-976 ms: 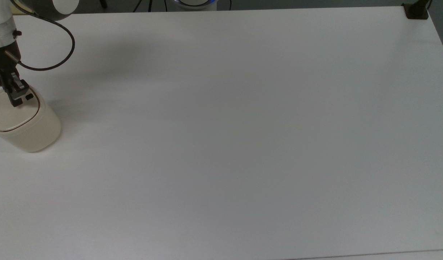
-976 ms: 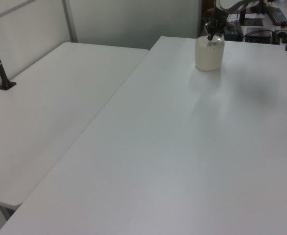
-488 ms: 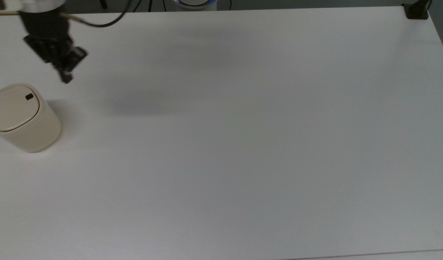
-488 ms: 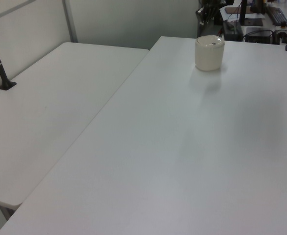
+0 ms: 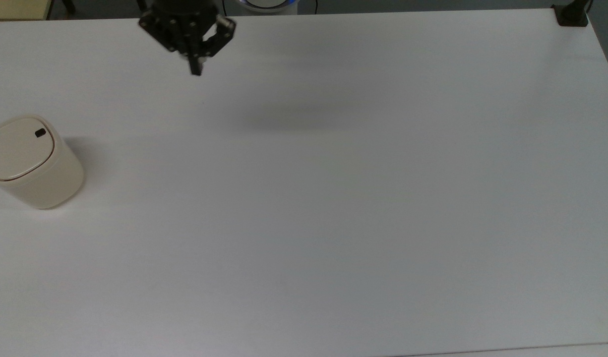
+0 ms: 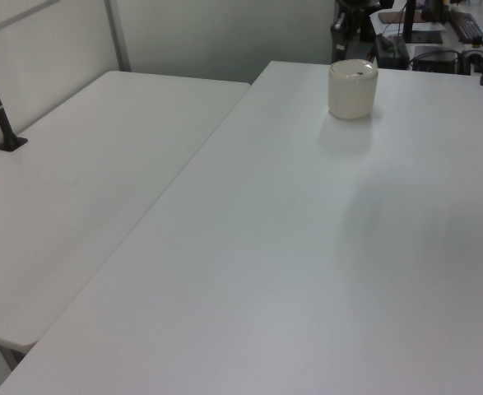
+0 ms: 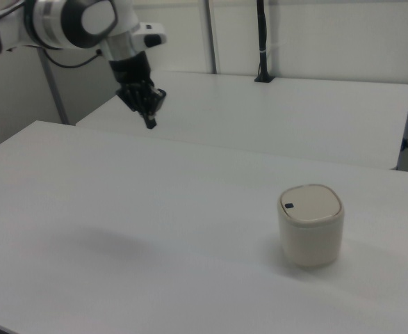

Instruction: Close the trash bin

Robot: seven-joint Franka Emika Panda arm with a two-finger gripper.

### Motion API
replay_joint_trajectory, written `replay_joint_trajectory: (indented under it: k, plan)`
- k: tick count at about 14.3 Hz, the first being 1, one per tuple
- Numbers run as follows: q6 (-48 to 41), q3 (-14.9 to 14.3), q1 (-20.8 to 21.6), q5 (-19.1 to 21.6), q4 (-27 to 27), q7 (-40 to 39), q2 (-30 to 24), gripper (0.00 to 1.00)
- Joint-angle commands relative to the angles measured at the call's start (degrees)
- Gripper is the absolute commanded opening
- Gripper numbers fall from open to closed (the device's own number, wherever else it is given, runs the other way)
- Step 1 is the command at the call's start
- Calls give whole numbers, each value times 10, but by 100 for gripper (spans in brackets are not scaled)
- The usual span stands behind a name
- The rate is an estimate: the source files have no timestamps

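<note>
With lid (image 5: pixel 17 148) lying flat, trash bin (image 5: pixel 33 163) at far left of the top view, upright on white table (image 5: pixel 334 198), small black button (image 5: pixel 39 133) near lid edge. Toward centre, gripper (image 5: pixel 196 68) raised well apart, fingers together, holding nothing. Judged: closing done, retreat in hand; nothing more called for but parking clear.

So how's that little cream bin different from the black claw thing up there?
The trash bin is cream, squat and rounded; the gripper is black and angular. The bin stands on the white table with its lid flat down; the gripper hangs in the air, well away from it. Neither touches anything else.
</note>
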Motion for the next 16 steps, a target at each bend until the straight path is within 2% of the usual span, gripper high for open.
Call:
replay_joint_trajectory:
  k: [1, 4, 5, 6, 7, 8, 9, 16]
  plan:
    - [-45, -10, 30, -5, -41, -67, -47, 6]
    - [-87, -10, 43, -7, -39, -71, -50, 15]
    - [-88, -10, 43, -7, -36, -73, -50, 25]
    - [-88, -10, 42, -7, -36, -73, -50, 42]
    - [-88, -11, 40, -7, -35, -71, -49, 67]
    - [-88, -11, 39, -7, -35, -71, -49, 97]
    - [-88, -12, 38, -8, -35, -71, -49, 100]
    - [-88, -13, 35, -10, -36, -66, -49, 100]
